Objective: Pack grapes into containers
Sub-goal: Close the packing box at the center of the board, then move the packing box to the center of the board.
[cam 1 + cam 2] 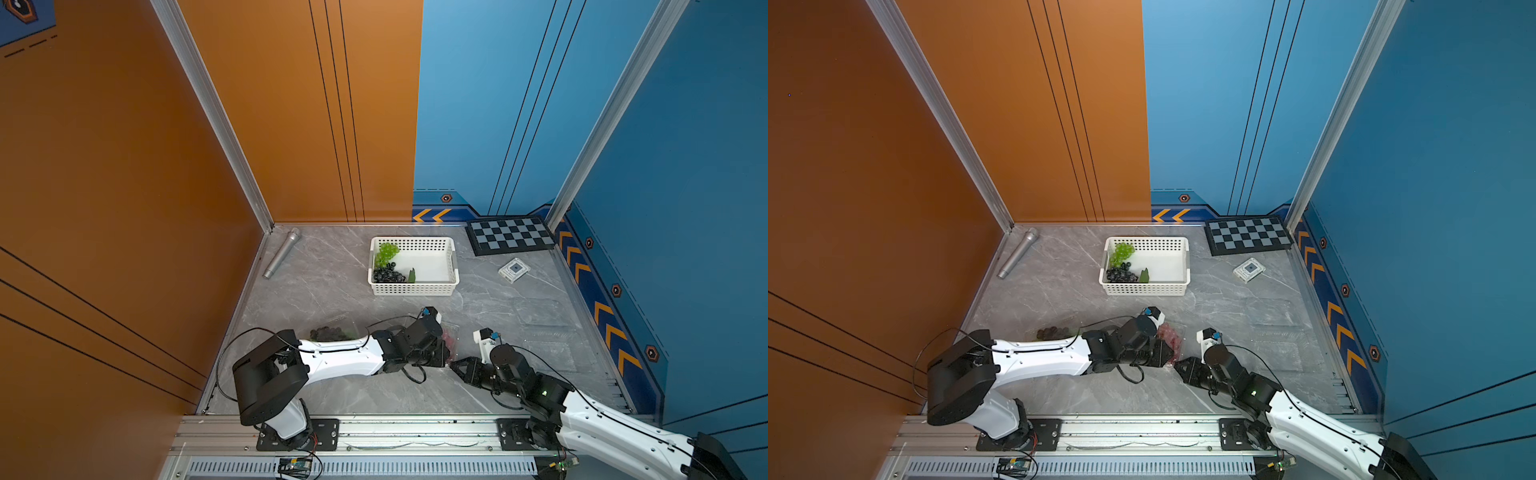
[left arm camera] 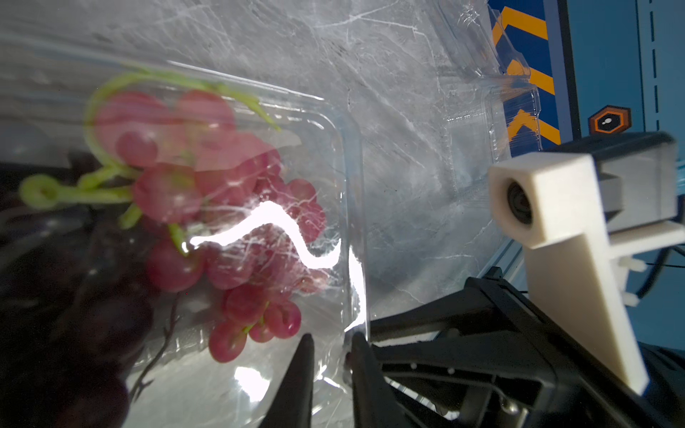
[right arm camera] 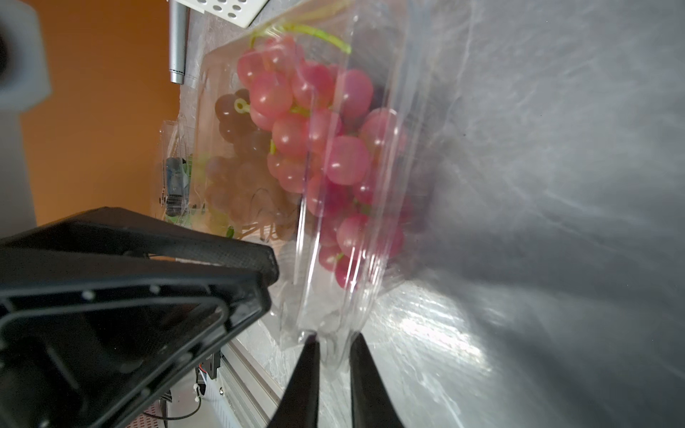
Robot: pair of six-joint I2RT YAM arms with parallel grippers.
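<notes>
Clear plastic clamshell container [image 2: 333, 166] holding pink-red grapes [image 2: 230, 207] sits on the bench [image 1: 316, 291]; left fingers [image 2: 302, 378] pinch its rim; right fingers [image 3: 305, 378] straddle its end, nearly closed; whether they clamp it, I cannot tell.

My left claw [image 2: 328, 339] and right claw [image 3: 333, 337] are matt black plastic, finely textured on the fingers. The clamshell box [image 2: 344, 185] is thin clear plastic, glossy and creased, flaring with white glare. The pink grapes [image 3: 344, 159] look smooth, rubbery and shiny, on pale green plastic stems. The tabletop [image 1: 324, 286] looks like polished grey stone with white veins. The basket [image 1: 415, 287] is white perforated plastic. Left of the basket, the microphone [image 1: 282, 253] is brushed silver metal.
</notes>
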